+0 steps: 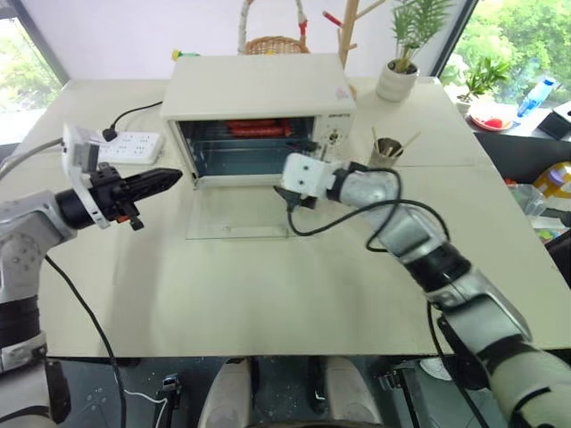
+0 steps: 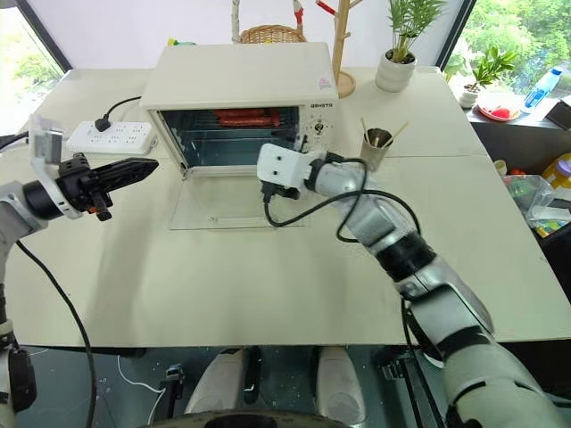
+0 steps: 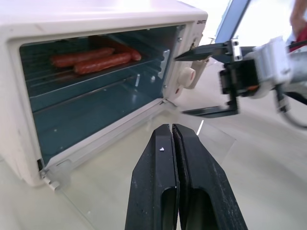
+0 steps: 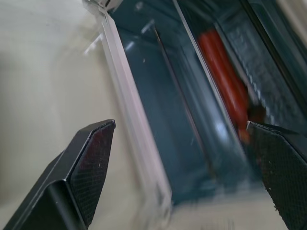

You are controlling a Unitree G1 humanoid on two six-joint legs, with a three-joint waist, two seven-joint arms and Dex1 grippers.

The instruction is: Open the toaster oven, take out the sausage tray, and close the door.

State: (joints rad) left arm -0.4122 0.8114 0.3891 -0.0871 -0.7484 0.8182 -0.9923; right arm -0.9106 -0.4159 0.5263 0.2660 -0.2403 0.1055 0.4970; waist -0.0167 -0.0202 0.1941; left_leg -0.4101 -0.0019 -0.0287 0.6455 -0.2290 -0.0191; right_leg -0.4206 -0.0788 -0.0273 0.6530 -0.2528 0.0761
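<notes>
Right pincer (image 3: 207, 79) agape facing toaster oven (image 1: 259, 89), left pincer (image 1: 169, 178) closed

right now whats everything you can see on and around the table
toaster oven: one, cream-white, back centre of table
door: one, clear glass, folded down flat
sausage tray: one, silver, red sausages, inside oven
power strip: one, white, left of oven
stick cup: one, right of oven
potted plant: one, green, back right
basket: one, wicker, behind oven
left gripper: black, shut, left of oven
right gripper: black, open, before oven mouth
</notes>
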